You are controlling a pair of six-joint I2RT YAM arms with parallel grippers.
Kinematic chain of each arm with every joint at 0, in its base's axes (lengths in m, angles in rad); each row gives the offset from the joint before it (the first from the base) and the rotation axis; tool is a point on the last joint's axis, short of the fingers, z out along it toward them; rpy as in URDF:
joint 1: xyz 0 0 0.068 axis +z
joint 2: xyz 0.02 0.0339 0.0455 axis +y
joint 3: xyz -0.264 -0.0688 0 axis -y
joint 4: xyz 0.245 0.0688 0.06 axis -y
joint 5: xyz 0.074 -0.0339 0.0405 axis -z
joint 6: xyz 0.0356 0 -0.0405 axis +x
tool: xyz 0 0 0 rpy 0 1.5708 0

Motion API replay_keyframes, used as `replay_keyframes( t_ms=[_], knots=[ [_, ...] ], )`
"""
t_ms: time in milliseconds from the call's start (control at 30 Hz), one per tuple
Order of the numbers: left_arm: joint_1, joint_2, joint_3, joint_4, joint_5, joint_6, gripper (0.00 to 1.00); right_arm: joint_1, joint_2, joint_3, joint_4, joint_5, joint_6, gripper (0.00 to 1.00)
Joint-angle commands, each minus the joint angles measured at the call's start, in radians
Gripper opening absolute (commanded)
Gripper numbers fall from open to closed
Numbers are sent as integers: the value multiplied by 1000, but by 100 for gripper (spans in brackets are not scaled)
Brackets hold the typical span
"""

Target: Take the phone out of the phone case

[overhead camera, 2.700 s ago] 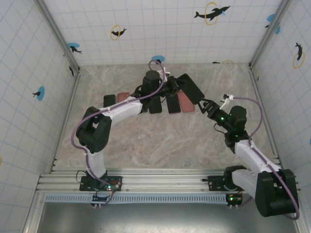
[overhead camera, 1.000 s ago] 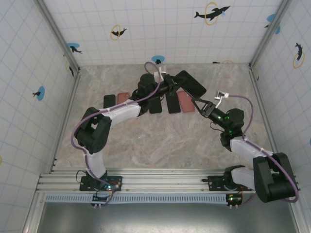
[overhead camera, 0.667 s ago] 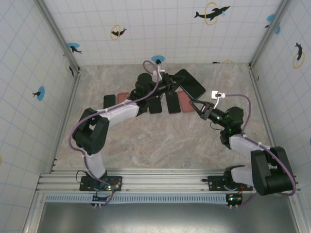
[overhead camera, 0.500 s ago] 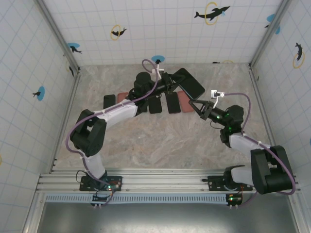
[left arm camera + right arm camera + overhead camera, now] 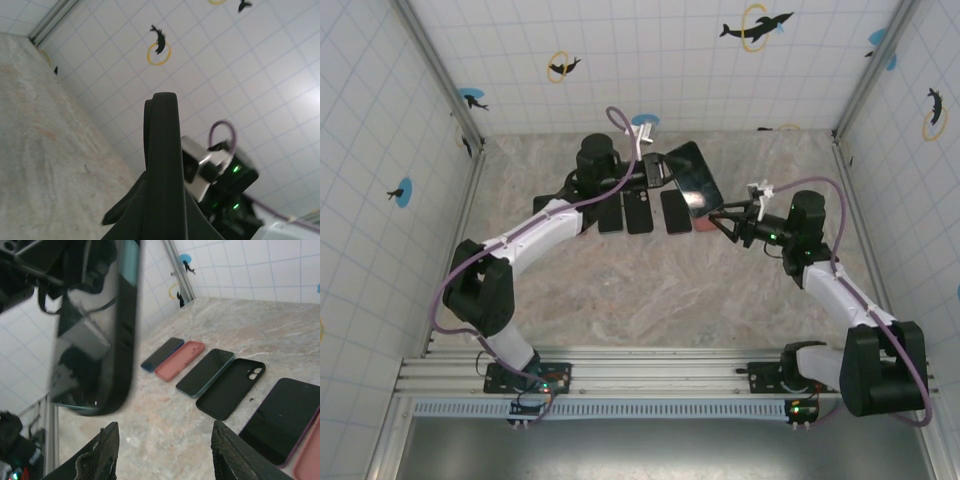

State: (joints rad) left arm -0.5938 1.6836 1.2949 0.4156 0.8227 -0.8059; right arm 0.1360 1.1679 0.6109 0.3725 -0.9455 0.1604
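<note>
left tool (image 5: 658,170): pinching phone (image 5: 696,180) in its dark phone case (image 5: 126,340), lifted above surface (image 5: 650,290), far centre | right tool (image 5: 718,216): fingers spread, just beside phone's near right corner | row of phones and cases (image 5: 640,212): flat below

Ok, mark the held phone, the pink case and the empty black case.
held phone (image 5: 692,180): top external view, face centre.
pink case (image 5: 179,360): right wrist view, its middle.
empty black case (image 5: 231,388): right wrist view, inner floor.

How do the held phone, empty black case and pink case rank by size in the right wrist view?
1. held phone, nearest the camera
2. empty black case
3. pink case, farthest away
</note>
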Motion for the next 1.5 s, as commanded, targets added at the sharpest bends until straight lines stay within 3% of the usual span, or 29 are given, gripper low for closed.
replay_keyframes(
  t_ms=[0,200,333,533,1000,1467],
  knots=[
    [19,-51,42,-133,100,310,2,-6,-24,64,-197,-55,-252,50],
    [42,-95,19,-158,201,490,3,5,50,164,-418,-139,-456,44],
    [44,-133,0,-221,206,632,3,46,92,221,-567,-109,-639,41],
    [44,-157,-24,-279,227,736,3,105,130,256,-553,-124,-709,38],
    [43,-161,-26,-325,255,764,2,156,177,294,-556,-151,-757,25],
    [43,-143,-13,-333,283,753,1,167,191,313,-573,-144,-771,22]
  ],
)
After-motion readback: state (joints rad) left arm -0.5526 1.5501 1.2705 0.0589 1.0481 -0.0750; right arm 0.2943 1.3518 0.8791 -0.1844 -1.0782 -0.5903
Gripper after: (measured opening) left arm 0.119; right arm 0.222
